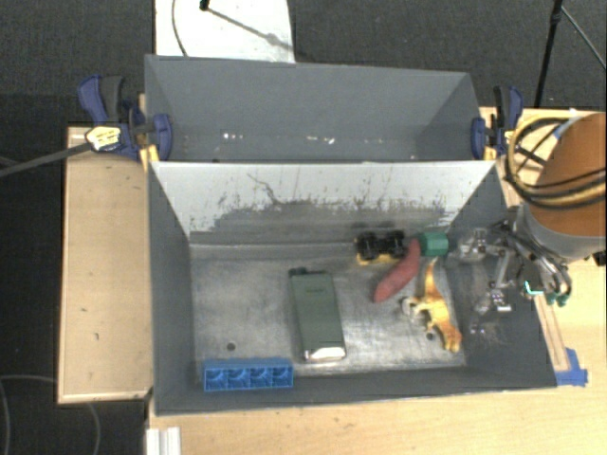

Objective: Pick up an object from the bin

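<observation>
My gripper [495, 290] hangs at the bin's right side, over the sloping right wall, with nothing seen in it. Just to its left lies a yellow-orange toy animal [437, 313] on the bin floor. A red elongated piece [398, 273] lies slanted left of the toy animal. A small green block [434, 245] sits at the red piece's upper end, near the back wall.
A yellow and black toy car [379, 245] rests against the back wall. A grey-green flat rectangular device [316, 316] lies in the middle of the floor. A blue studded brick [248, 375] lies at the front left. The arm with its orange cover and cables stands at the right.
</observation>
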